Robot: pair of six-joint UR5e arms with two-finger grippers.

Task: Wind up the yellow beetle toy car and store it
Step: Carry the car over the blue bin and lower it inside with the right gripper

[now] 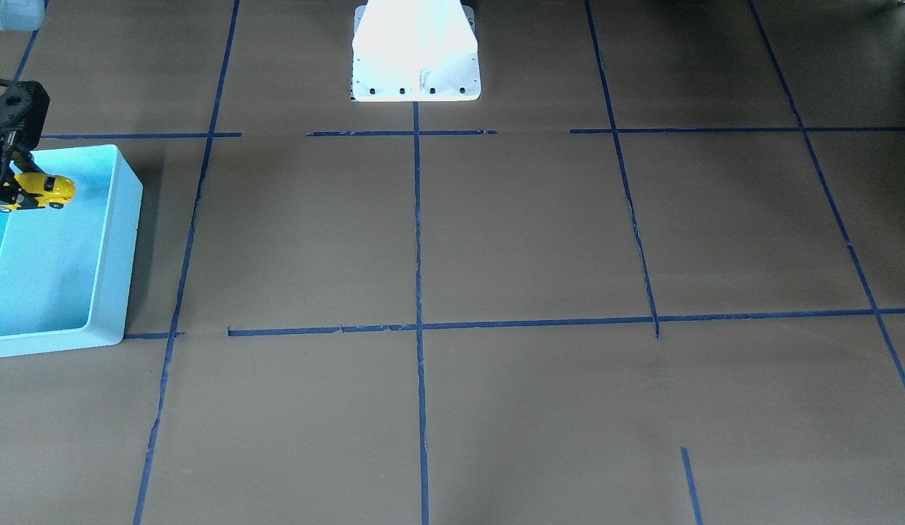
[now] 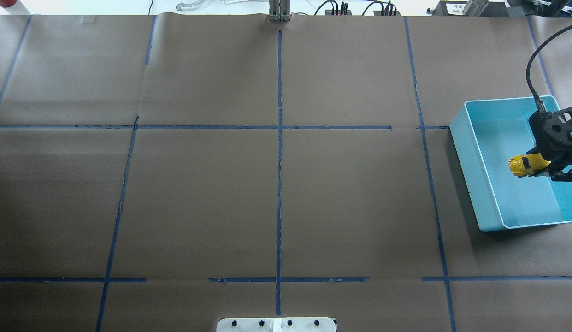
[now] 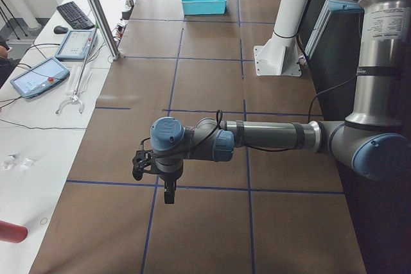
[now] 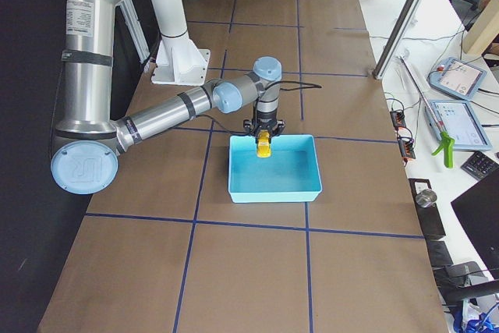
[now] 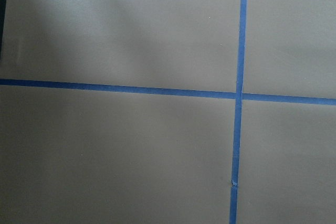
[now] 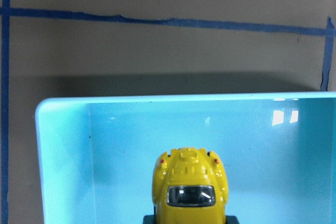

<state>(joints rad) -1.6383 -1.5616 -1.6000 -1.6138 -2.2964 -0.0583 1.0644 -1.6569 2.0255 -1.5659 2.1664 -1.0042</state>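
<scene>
The right tool [image 2: 546, 167] pinches one end of the small glossy yellow beetle-shaped toy car [image 2: 524, 165], holding it over the inside of the open light blue plastic bin [image 2: 477, 177] on the brown paper-covered bench [image 2: 198, 198], apparently ready to release it for storage, while the left tool [image 3: 146, 165] hovers well apart, and I cannot tell its spread.

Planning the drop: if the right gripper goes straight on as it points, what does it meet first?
Probably the blue bin, at its floor: the right gripper points down into the bin, and the yellow car it holds would touch first. The gap is unclear.
</scene>
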